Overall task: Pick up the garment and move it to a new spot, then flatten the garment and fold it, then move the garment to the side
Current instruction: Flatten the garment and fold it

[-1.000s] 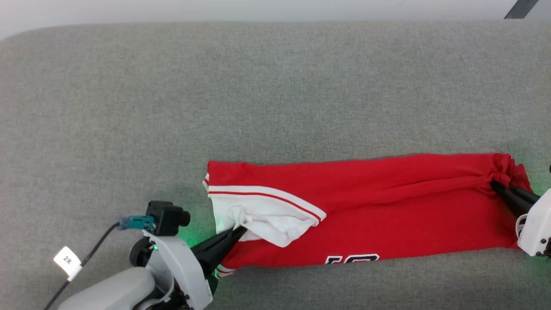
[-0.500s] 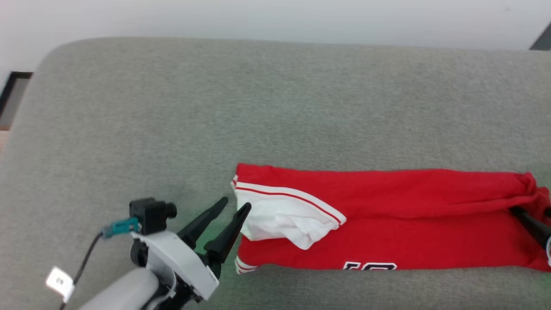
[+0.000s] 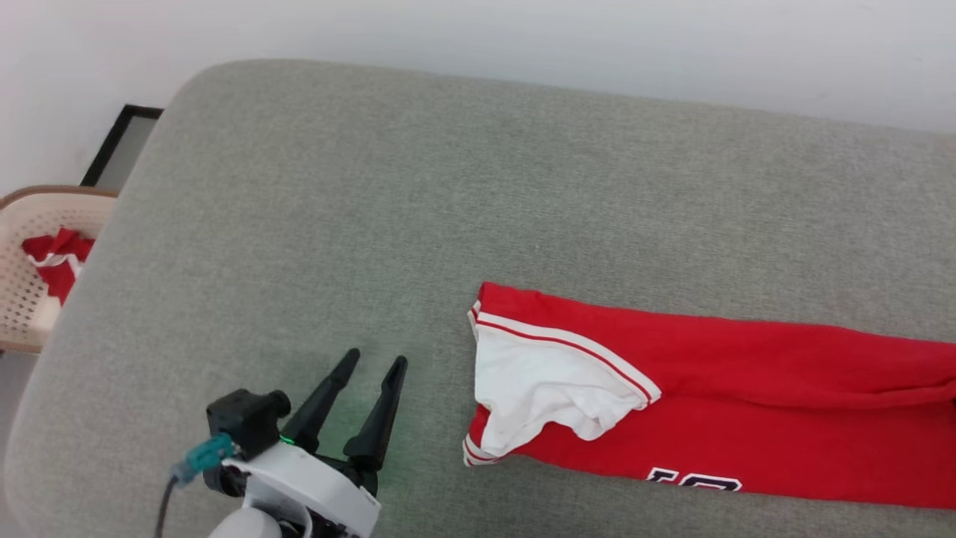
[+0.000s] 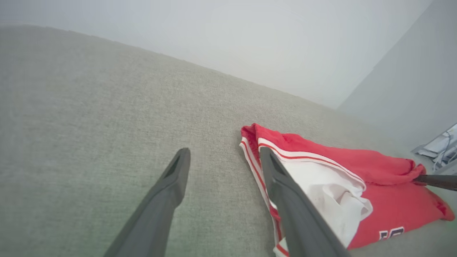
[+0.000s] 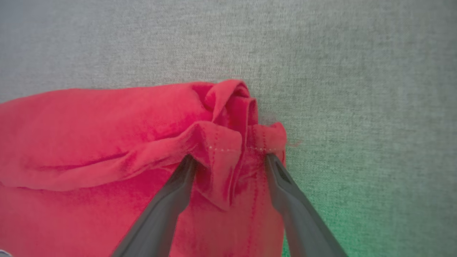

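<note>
Both parted, left end effector [image 3: 375, 357] empty beside garment [image 3: 747, 388], right end effector [image 5: 228, 158] straddling its hem (wrist view)

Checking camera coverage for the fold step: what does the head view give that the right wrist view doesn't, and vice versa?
Head view adds: the left gripper, jaws apart over bare grey cushion, clear of the garment; the white sleeve; black lettering; a basket holding red cloth at far left.
Right wrist view adds: the right gripper, jaws apart, straddling the bunched, stitched hem.
Shared: the red garment lying on the grey cushion.
</note>
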{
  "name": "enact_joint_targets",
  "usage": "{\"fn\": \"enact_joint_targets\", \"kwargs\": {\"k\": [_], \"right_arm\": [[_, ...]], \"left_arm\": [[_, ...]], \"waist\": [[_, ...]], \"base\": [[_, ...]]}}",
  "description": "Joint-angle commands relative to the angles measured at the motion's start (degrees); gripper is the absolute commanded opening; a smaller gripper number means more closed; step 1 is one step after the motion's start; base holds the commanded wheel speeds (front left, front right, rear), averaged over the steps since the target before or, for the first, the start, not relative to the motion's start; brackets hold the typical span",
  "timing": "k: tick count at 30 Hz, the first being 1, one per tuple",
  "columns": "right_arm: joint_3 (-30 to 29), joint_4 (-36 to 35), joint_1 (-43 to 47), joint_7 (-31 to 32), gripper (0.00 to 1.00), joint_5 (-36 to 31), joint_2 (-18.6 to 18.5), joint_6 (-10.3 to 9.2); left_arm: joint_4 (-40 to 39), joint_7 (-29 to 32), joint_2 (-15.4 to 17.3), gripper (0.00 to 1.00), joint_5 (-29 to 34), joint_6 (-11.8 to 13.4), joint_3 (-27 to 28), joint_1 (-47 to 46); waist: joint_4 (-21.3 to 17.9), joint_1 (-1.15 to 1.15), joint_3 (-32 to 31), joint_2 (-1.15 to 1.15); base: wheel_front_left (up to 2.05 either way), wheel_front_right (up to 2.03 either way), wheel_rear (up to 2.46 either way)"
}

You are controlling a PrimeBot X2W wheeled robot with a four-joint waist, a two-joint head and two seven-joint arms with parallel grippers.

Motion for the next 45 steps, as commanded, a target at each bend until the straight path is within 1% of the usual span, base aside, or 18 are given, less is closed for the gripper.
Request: {"fn": "enact_joint_targets", "kwargs": {"k": [1,5,7,10,14,15,16,17,18,21,26,30,33,38,45], "right_arm": [[0.6,0.9,0.4,1.6,1.00,0.6,0.5,-0.11],[1.9,2.2,0.1,8.2,1.00,1.8,2.1,-0.11],[2.5,2.8,0.0,10.8,1.00,2.1,2.7,-0.11],[3.2,3.7,-0.6,13.5,1.00,1.6,3.8,-0.11],[4.5,5.3,-1.0,15.7,1.00,-0.1,6.0,-0.11],[4.8,5.6,-1.2,15.8,0.97,-0.5,6.7,-0.11],[4.9,5.8,-1.5,15.8,0.59,-0.9,7.5,-0.10],[4.8,5.8,-1.6,15.7,0.35,-1.0,8.3,-0.08],[4.6,5.9,-2.0,15.4,0.00,-1.1,9.0,-0.08],[3.7,6.2,-2.9,13.9,0.00,-1.6,10.4,-0.04],[1.8,7.4,-4.3,11.5,0.00,-2.1,9.8,-0.10],[-0.4,7.9,-5.4,8.9,0.00,-1.8,9.1,-0.15],[-2.1,8.6,-6.3,6.6,0.00,-2.0,7.6,-0.29],[-4.5,8.9,-7.8,4.4,0.00,-2.1,5.3,-0.13],[-8.4,12.1,-9.2,1.9,0.00,-1.8,-0.2,-0.11]], "left_arm": [[-0.4,0.0,-0.9,1.00,2.4,0.3,1.0,1.0],[-2.2,0.0,-4.0,1.00,14.7,1.5,7.3,2.9],[-2.7,0.0,-5.8,1.00,19.1,1.6,9.8,4.2],[-3.5,0.0,-7.8,1.00,23.9,0.9,13.8,5.3],[-3.9,0.0,-10.6,1.00,27.6,-0.2,18.0,6.9],[-3.8,0.0,-10.9,1.00,28.5,-0.5,18.6,7.1],[-3.6,0.0,-11.3,1.00,29.2,-0.7,19.2,7.1],[-3.5,0.0,-11.7,1.00,29.8,-0.9,19.7,7.1],[-3.3,0.0,-12.1,1.00,30.3,-1.1,20.1,7.2],[-3.2,0.0,-12.9,1.00,31.5,-1.3,21.3,7.5],[-3.3,0.0,-13.6,1.00,33.0,-1.5,22.8,7.7],[-4.2,0.0,-13.9,1.00,33.8,-1.5,24.2,8.0],[-5.2,0.0,-13.8,1.00,34.9,-1.5,24.9,8.0],[-7.8,0.0,-14.1,1.00,34.7,-1.5,26.6,6.7],[-11.1,0.0,-13.2,1.00,36.1,-1.5,27.5,5.3]], "waist": [[0.5,0.00,0.0,0.00],[0.6,0.00,-0.1,0.00],[0.4,0.00,-0.2,0.00],[0.1,0.00,-0.3,0.00],[-0.4,0.00,-0.2,0.00],[-0.5,0.00,-0.1,0.00],[-0.7,0.00,0.0,0.00],[-0.8,0.00,0.0,0.00],[-0.9,0.00,0.1,0.00],[-1.3,0.00,0.1,0.00],[-2.5,0.00,0.1,0.00],[-4.3,0.00,0.3,0.00],[-6.1,0.00,1.0,0.00],[-9.4,0.00,3.0,0.00],[-12.8,0.00,5.8,0.00]], "base": [[0.00,0.00,0.00],[0.00,0.00,0.00],[0.00,0.00,0.00],[0.00,0.00,0.00],[0.00,0.00,0.00],[0.00,0.00,0.00],[0.00,0.00,0.00],[0.00,0.00,0.00],[0.00,0.00,0.00],[0.00,0.00,0.00],[0.00,0.00,0.00],[0.00,0.00,0.00],[0.00,0.00,0.00],[0.00,0.00,0.00],[0.00,0.00,0.00]]}}
